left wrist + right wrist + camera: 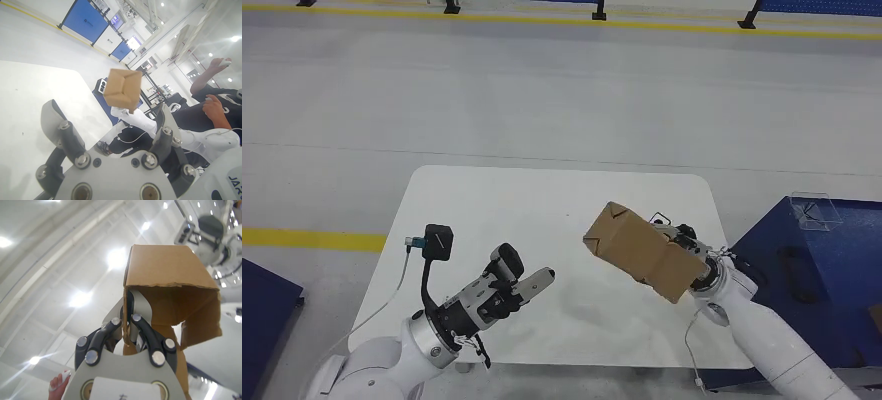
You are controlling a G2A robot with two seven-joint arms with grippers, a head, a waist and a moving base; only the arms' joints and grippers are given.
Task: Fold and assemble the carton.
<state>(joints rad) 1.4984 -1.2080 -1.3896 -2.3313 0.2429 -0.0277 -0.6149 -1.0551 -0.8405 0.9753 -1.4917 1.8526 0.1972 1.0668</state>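
The brown carton [640, 250] sits right of centre in the top view, held tilted above the white table [542, 205] and not touching it. Its folded end, with the flaps crossed shut, points toward the upper left of the frame; its open end faces the right gripper [694, 264]. In the right wrist view that gripper [125, 311] is clamped on one side wall of the carton [166, 266] at the open mouth, with one finger inside the wall and the other outside. The cardboard edge there is ragged.

The left gripper [525, 268] is at the lower left of the top view, over the table's near part and well apart from the carton. Its fingers [54, 117] stand wide apart and hold nothing.

The table is a matte white slab with rounded corners. Around it lies pale grey floor [542, 90], crossed by a yellow line [302, 238] at the left edge. A dark blue stand [827, 275] is at the right edge with a clear tray [814, 210] on top. The left wrist view shows blue partition panels [85, 24] in the hall, and the right wrist view shows ceiling lights [115, 256].
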